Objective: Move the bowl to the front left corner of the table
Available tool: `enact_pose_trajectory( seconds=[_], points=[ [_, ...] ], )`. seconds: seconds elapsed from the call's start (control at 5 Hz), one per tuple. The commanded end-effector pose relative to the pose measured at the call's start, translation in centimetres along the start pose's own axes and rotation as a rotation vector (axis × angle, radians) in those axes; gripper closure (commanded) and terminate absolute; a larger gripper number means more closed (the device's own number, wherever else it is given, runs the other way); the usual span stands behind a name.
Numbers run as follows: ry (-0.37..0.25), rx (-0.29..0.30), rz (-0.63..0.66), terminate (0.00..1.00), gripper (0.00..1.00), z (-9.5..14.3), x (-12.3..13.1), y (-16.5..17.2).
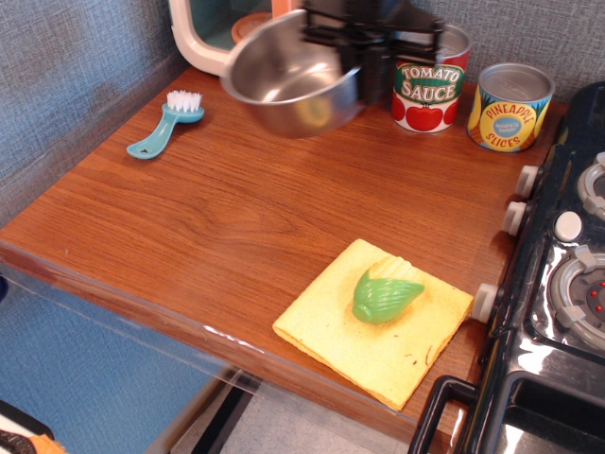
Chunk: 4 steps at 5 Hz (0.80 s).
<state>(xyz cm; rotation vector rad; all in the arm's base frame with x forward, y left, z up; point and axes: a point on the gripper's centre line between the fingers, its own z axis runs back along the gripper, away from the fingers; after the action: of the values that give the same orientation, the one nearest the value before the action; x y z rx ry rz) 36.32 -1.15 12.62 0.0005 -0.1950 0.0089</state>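
overhead, black fingers (pixel 357 59) pinch the shiny round steel bowl's (pixel 288 85) rolled rim.

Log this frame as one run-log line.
phase: carrying | gripper: shut on bowl rim | bowl: lifted off table, tilted | front left corner: not reached

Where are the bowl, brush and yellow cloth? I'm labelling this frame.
bowl (pixel 284 80): main camera view, inner wall.
brush (pixel 167 124): main camera view, middle of handle.
yellow cloth (pixel 326 326): main camera view, bare left part.
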Motion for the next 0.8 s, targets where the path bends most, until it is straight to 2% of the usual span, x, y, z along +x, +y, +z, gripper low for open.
enact_pose_trajectory(
  seconds=[0.0, 0.2, 0.4, 0.6],
  points=[
    [-0.011, 0.052, 0.059, 0.0, 1.0, 1.8, -6.7, 4.5],
    [0.05, 0.093, 0.079, 0.0, 1.0, -0.1, -9.3, 6.9],
    [0.086, 0.097, 0.131, 0.0, 1.0, -2.5, -10.9, 9.2],
    [0.101, 0.119, 0.151, 0.0, 1.0, -4.3, -10.8, 10.6]
  ],
)
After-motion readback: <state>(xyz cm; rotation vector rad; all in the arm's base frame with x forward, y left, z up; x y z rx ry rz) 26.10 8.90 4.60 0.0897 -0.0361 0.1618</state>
